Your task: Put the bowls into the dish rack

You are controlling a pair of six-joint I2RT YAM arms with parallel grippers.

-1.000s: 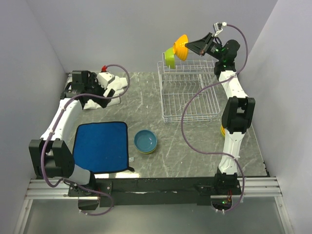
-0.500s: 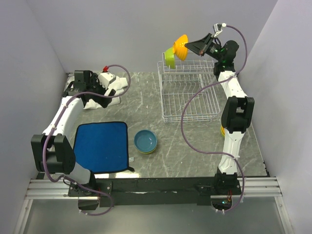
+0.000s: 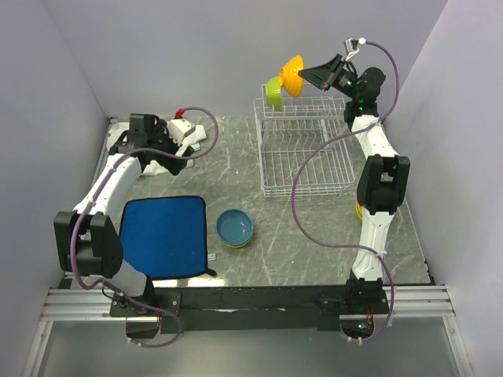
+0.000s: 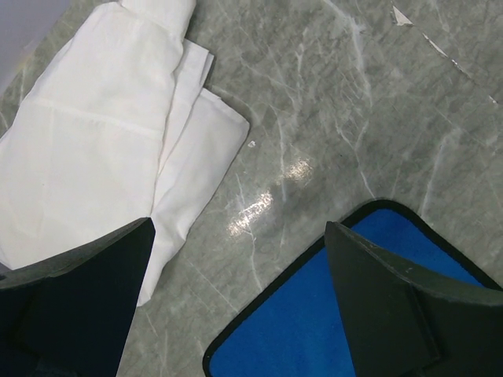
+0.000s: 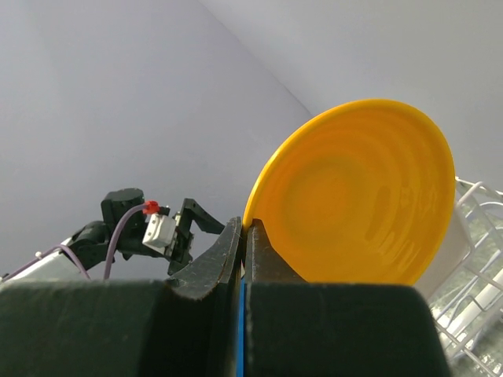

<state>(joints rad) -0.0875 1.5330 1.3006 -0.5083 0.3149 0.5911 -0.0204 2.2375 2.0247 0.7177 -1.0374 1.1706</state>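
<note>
Top: right gripper (image 3: 306, 76) clamped on orange bowl (image 3: 292, 75) rim, above dish rack (image 3: 306, 169). Green bowl (image 3: 273, 94) appears racked on upper tier. Blue bowl (image 3: 235, 227) on table, not yet loaded.
Left wrist: left gripper (image 4: 236, 228) jaws apart, empty.
Right wrist: jaws pinch bowl rim, bowl not yet seated.

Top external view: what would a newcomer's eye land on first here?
The orange bowl stands out, pinched on edge by the right pincer high above the white dish rack. It is right beside a lime green bowl at the rack's top far-left corner. Down on the table, a blue bowl sits next to the blue mat.
</note>
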